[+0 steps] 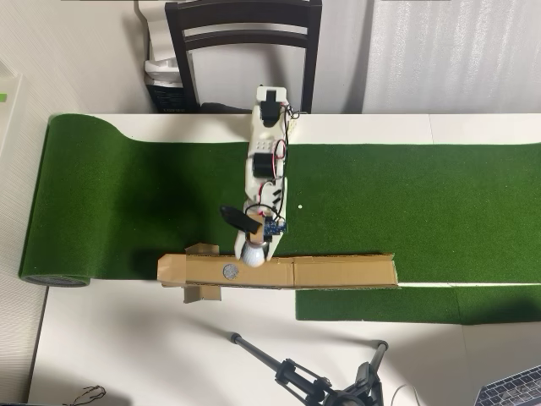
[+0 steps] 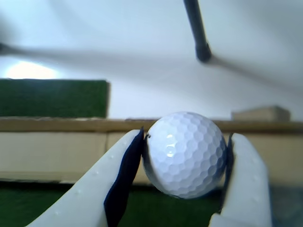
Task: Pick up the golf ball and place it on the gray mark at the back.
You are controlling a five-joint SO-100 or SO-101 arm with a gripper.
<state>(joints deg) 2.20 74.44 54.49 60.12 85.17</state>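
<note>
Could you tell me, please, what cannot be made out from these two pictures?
- The gray mark: absent from the wrist view, which shows the cardboard's inner floor and wall.
- The golf ball: in the overhead view seen from above between the fingertips, so its height above the cardboard cannot be told.
- The gripper's fingers: cut off by the wrist view's lower edge.
- The tripod: cut off by the overhead view's lower edge; blurred in the wrist view.

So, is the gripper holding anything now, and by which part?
Yes. The gripper is shut on the golf ball, its two fingers pressing the ball's left and right sides around the middle, as the wrist view shows.
</note>
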